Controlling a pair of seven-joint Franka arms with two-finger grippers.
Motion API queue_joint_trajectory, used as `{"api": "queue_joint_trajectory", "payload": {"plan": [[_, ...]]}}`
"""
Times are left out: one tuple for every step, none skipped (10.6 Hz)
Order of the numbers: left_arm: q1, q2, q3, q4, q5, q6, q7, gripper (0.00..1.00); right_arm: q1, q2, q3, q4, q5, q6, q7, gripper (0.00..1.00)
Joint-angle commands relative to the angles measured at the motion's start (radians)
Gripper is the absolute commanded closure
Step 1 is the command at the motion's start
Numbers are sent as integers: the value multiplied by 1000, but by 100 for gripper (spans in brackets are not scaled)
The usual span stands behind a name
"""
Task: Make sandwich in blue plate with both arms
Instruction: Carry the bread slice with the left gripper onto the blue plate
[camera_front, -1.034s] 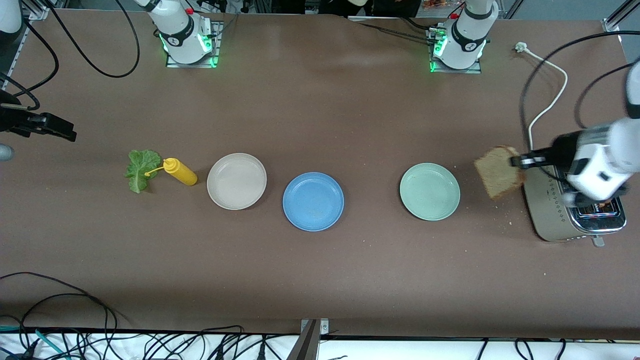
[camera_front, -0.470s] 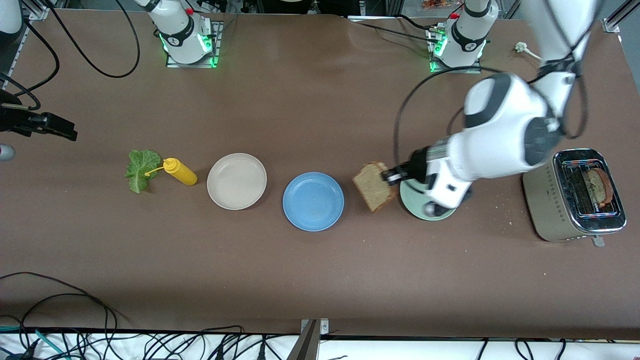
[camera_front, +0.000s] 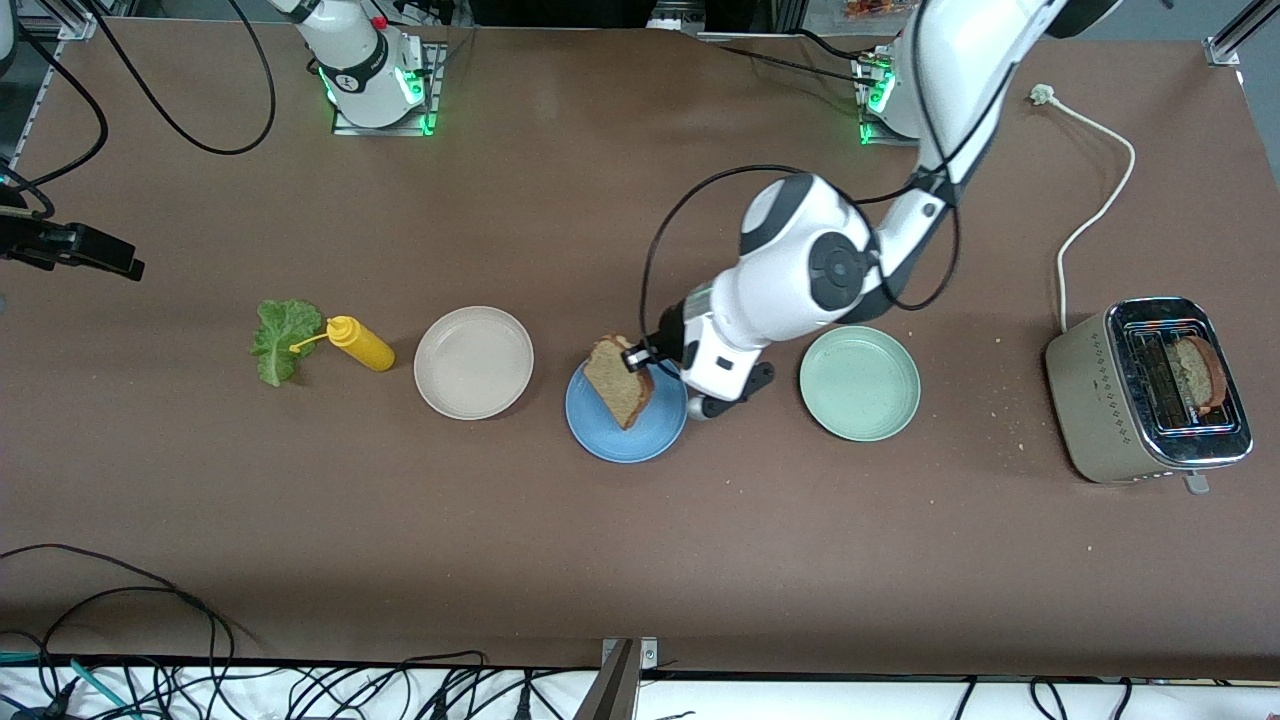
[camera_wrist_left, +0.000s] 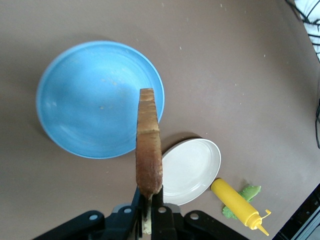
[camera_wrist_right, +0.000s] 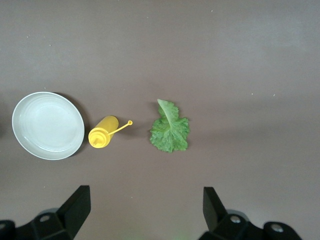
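Over the blue plate (camera_front: 640, 440), left jaws pinch a bread slice (camera_front: 617, 380).

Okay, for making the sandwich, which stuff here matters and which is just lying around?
In the job:
- bread slice held by left gripper
- blue plate
- lettuce leaf
- second slice in toaster
- right gripper, open, over the lettuce

Lying about:
- yellow bottle
- beige plate
- green plate

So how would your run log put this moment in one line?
left pincer: shut on bread slice, over blue plate | right pincer: open, above lettuce | second slice: in toaster
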Motion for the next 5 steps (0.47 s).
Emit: {"api": "queue_joint_trajectory", "payload": {"plan": [[-79, 76, 14, 31, -23, 107, -12, 100, -7, 5, -40, 22, 22, -19, 2, 0], [-90, 94, 14, 34, -23, 155, -12, 100, -7, 5, -59, 20, 24, -22, 2, 0], [-99, 110, 16, 32, -19, 184, -11, 100, -8, 6, -61, 20, 22, -23, 4, 0], [-101, 125, 16, 34, -19, 184, -8, 100, -7, 12, -59, 18, 24, -20, 8, 0], [-101, 134, 17, 34, -17, 186, 3, 100, -4, 21, -58, 20, 24, -20, 8, 0]]}}
